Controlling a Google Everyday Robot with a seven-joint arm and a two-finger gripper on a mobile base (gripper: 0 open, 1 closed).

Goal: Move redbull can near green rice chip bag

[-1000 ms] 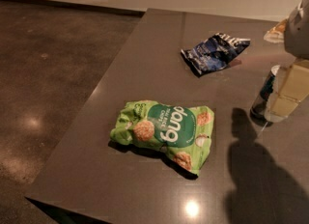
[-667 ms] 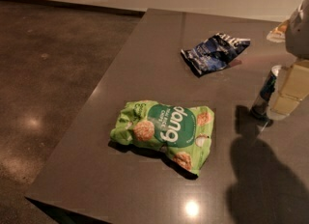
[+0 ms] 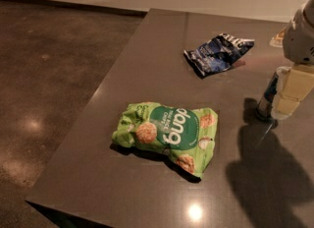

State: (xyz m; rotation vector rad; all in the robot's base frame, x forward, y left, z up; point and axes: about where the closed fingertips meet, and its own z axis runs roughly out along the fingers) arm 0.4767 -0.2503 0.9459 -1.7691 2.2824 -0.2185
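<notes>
The redbull can (image 3: 267,99) stands upright on the grey table (image 3: 162,45), well apart from the green rice chip bag (image 3: 169,133), off to that bag's right in the picture and a little beyond it. The gripper (image 3: 283,101) sits right against the can's far side, and whether it has clenched on the can I cannot tell. Over the last second both have barely shifted and the gap to the bag is unchanged, so the carry toward it looks not yet begun, while the dark blue snack bag (image 3: 218,53) lies beyond the green bag.
</notes>
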